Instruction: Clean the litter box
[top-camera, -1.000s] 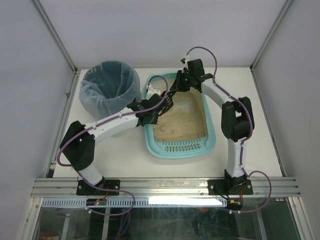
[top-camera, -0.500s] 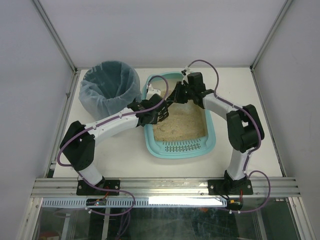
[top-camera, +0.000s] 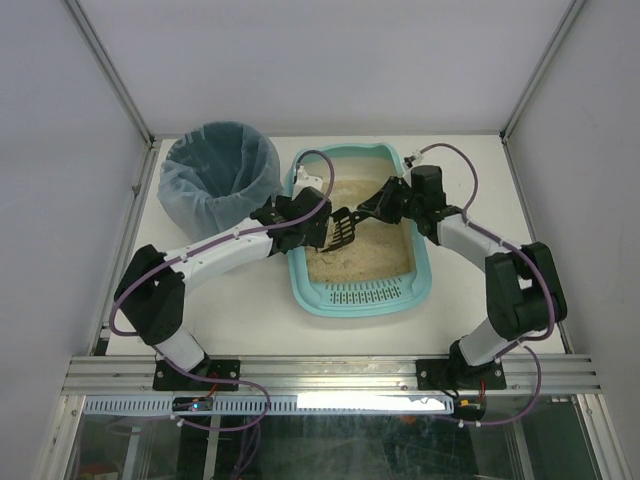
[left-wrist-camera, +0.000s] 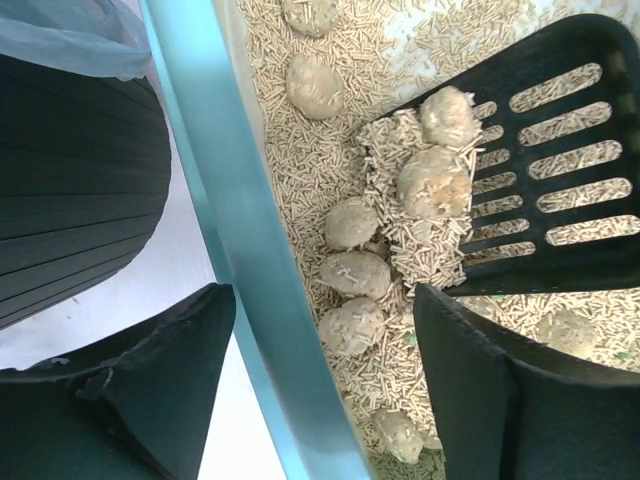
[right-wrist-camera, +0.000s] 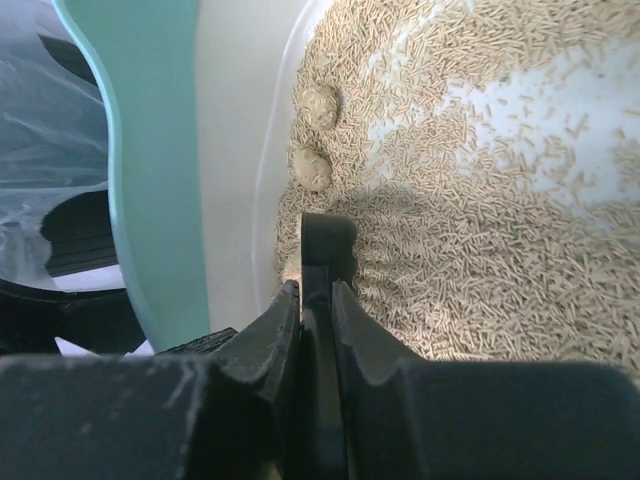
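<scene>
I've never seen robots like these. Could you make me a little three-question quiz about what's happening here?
1. True or false: the black scoop is empty.
2. Which gripper holds the scoop's handle? A) left B) right C) neither
3. What round container stands beside the litter box?
Key: 1. False; clumps and pellets lie on it. 2. B; the right gripper is shut on the handle. 3. The bag-lined bin.
</scene>
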